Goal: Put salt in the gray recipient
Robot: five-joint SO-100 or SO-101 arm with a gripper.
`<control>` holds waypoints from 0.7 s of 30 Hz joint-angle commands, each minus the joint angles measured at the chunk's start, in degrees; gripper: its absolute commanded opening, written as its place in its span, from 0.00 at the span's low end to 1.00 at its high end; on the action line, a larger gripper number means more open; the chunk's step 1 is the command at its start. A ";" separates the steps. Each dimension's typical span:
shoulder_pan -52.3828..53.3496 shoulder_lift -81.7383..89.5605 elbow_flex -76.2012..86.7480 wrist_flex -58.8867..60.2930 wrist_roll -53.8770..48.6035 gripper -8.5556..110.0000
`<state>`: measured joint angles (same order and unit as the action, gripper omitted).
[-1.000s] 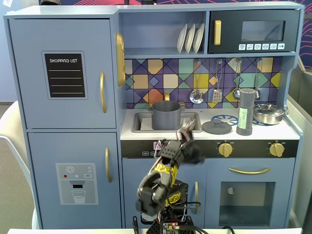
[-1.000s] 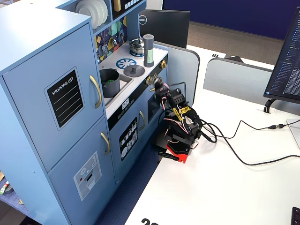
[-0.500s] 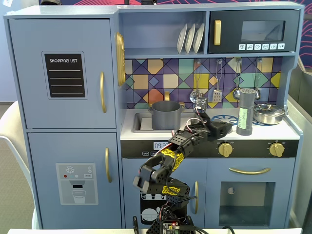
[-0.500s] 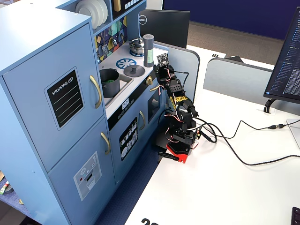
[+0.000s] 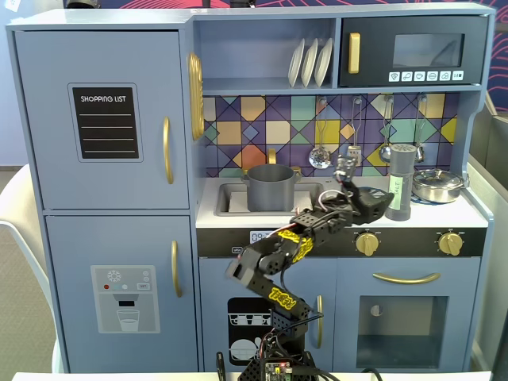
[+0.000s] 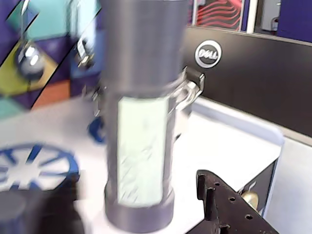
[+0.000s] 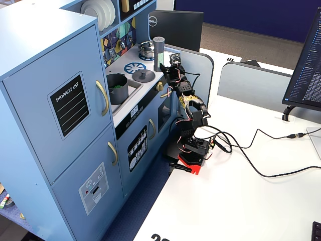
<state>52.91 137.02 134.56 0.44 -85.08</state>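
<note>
Salt (image 6: 139, 146) upright on counter (image 6: 219, 151), gripper (image 5: 386, 198) just beside it, grip unclear

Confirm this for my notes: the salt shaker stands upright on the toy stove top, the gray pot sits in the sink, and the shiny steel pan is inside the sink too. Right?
Not quite: the shiny steel pan sits on the stove top, right of the salt shaker in a fixed view, not in the sink. The shaker is upright, and the gray pot is in the sink.

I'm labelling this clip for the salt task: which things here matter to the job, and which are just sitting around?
Job:
salt shaker, upright on the counter
gray pot, in the sink
gripper, beside the shaker

Lying about:
steel pan
gray lid on the hob
white plates on the shelf
hanging ladles
</note>
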 commanded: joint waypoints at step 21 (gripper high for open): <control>-1.49 -36.39 -39.38 -5.27 0.35 0.49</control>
<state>52.47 103.80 103.97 -3.60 -82.97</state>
